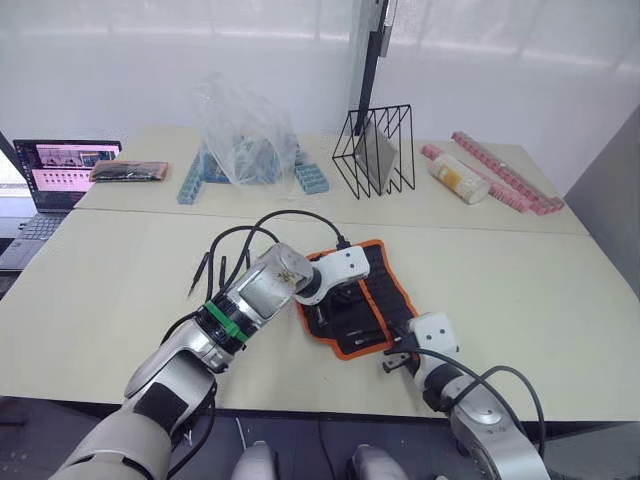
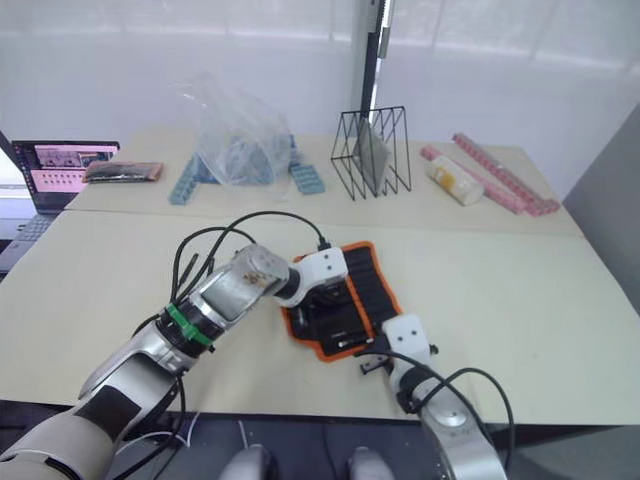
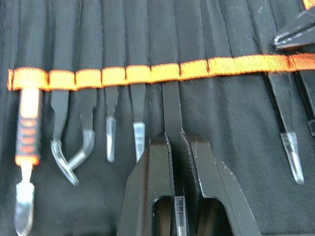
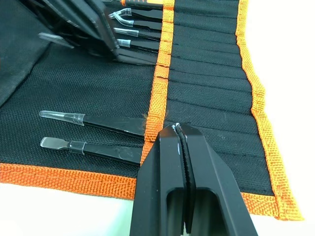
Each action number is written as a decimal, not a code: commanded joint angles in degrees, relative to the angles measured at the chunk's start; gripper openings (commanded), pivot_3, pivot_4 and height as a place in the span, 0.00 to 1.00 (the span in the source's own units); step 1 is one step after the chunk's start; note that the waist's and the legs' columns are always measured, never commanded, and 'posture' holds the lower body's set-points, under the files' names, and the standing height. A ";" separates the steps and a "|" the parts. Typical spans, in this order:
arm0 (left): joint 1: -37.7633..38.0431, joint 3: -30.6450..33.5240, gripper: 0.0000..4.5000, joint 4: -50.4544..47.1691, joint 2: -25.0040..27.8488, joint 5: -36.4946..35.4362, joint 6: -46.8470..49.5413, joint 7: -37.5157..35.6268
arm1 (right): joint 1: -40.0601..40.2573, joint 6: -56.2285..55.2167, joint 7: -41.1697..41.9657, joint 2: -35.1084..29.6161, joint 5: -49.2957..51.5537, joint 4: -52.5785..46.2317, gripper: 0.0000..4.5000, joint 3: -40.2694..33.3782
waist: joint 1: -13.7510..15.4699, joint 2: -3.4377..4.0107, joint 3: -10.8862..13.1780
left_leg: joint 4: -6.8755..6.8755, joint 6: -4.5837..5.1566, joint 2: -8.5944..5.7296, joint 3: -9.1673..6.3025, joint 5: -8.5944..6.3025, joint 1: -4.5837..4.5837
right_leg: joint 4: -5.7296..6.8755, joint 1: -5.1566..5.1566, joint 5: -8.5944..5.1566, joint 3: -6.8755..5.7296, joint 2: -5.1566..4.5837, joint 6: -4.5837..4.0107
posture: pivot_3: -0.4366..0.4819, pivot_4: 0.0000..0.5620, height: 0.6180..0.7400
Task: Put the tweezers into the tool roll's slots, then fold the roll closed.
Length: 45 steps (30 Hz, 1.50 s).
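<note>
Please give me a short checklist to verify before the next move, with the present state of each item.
1. Black fabric tool roll with orange edging lies open and flat on the table: ok.
2. Left gripper is shut on a slim black tweezer that already passes under the orange stripe: ok.
3. That tweezer is fully seated in its slot: cannot tell.
4. Right gripper is shut and pressing the roll near its orange stripe: ok.
5. Loose black tweezers wait on the table to the robot's left of the roll: not ok, folding must wait.
</note>
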 commanded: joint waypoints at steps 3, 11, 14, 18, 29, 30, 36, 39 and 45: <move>-0.77 -0.13 0.01 -1.10 1.70 2.06 -1.89 -2.20 | 1.90 3.78 1.14 -0.06 0.21 3.39 0.00 2.50 | 0.04 0.00 0.00 | 0.01 0.00 0.00 0.00 0.00 -0.01 | 0.00 0.00 0.00 0.00 0.00 0.00 | 0.48 0.27 0.54; -2.07 0.19 0.01 6.54 -4.40 4.01 -7.15 -0.76 | 2.65 4.04 1.16 -0.16 0.24 2.74 0.00 2.62 | 0.25 -0.01 0.00 | 0.05 0.00 -0.01 0.00 0.00 -0.01 | 0.00 0.02 0.00 0.00 -0.01 0.00 | 0.48 0.27 0.54; -2.76 0.34 0.01 11.18 -7.05 5.23 -10.33 -0.03 | 2.92 4.13 1.13 -0.21 0.18 2.47 0.00 2.68 | 0.27 -0.01 0.00 | 0.05 0.00 -0.01 0.00 0.00 -0.01 | 0.00 0.03 0.00 0.00 0.00 0.00 | 0.48 0.27 0.54; -3.52 0.80 0.01 17.52 -9.81 6.95 -15.11 1.62 | 3.22 4.36 1.10 -0.23 0.07 2.15 0.00 2.86 | 0.36 -0.01 -0.02 | 0.05 0.00 -0.02 0.00 0.00 -0.01 | 0.00 0.04 0.00 0.00 -0.01 0.00 | 0.48 0.27 0.54; -3.20 4.25 0.24 17.77 -9.62 7.82 -17.09 0.65 | 3.54 4.33 1.38 -0.16 -0.07 2.36 0.00 2.64 | 0.46 -0.02 -0.05 | 0.13 0.16 -0.03 0.00 0.11 0.02 | -0.06 0.16 -0.02 0.00 -0.01 0.03 | 0.48 0.27 0.54; -3.18 4.58 0.31 16.24 -9.10 7.56 -16.31 0.02 | 3.52 4.26 1.43 -0.19 -0.08 2.48 0.00 2.64 | 0.46 -0.01 -0.05 | 0.13 0.16 -0.03 0.00 0.11 0.01 | -0.06 0.15 -0.02 0.01 -0.01 0.03 | 0.48 0.27 0.54; -2.12 7.87 0.74 3.13 -4.75 5.14 -8.30 -2.60 | 3.02 3.93 1.83 -0.45 -0.15 3.38 0.00 2.53 | 0.04 0.02 -0.03 | 0.09 0.16 -0.01 0.00 0.12 -0.02 | -0.03 0.08 -0.01 0.02 0.01 0.03 | 0.48 0.27 0.54; 1.22 11.98 0.96 -6.11 -1.40 2.28 -1.40 -2.75 | 2.63 3.86 2.00 -0.49 -0.31 3.88 0.00 2.50 | -0.32 0.06 -0.05 | 0.04 0.16 -0.01 0.00 0.11 -0.01 | -0.01 0.06 -0.01 0.02 0.00 0.02 | 0.48 0.27 0.54; 16.57 28.45 0.98 -22.63 6.45 -4.34 -2.10 1.50 | 2.10 3.45 2.47 -0.75 -0.18 4.64 0.00 1.81 | -1.06 0.14 -0.07 | 0.00 0.15 0.03 -0.09 0.12 0.04 | 0.15 0.06 0.00 -0.03 0.00 0.01 | 0.48 0.27 0.54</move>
